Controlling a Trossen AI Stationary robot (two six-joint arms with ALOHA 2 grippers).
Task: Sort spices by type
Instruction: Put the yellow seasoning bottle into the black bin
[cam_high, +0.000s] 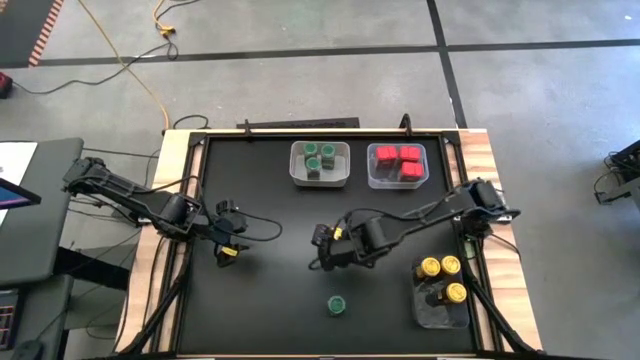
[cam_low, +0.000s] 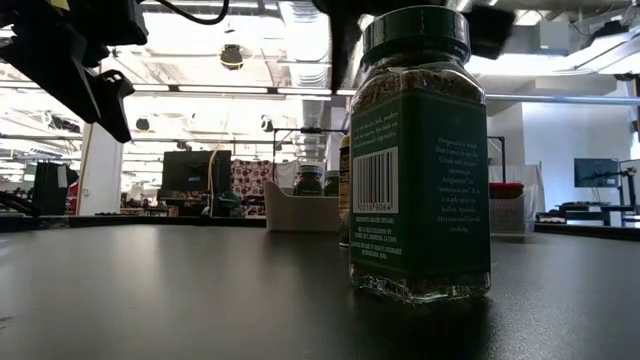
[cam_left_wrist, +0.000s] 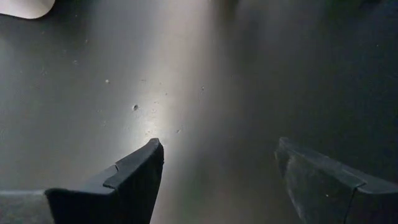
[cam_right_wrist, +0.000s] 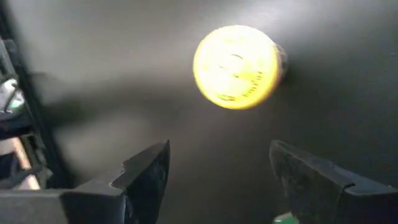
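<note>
One green-lidded spice jar (cam_high: 338, 305) stands upright on the black table near its near edge; it fills the low view (cam_low: 420, 150). A yellow-lidded jar (cam_right_wrist: 236, 65) stands on the table just ahead of my right gripper (cam_right_wrist: 217, 149), which hovers open above it near the table's middle (cam_high: 322, 250). In the high view the arm hides that jar. My left gripper (cam_left_wrist: 217, 149) is open over bare table on the left side (cam_high: 228, 245). Other green-lidded jars sit in a clear bin (cam_high: 319, 163), red boxy ones in a second bin (cam_high: 397, 165), and yellow-lidded ones in a third (cam_high: 440, 290).
The two far bins stand side by side at the table's far edge, the yellow-jar bin at the right near corner. Wooden rails (cam_high: 485, 170) frame the table. Bare black surface lies between the arms and along the near left side.
</note>
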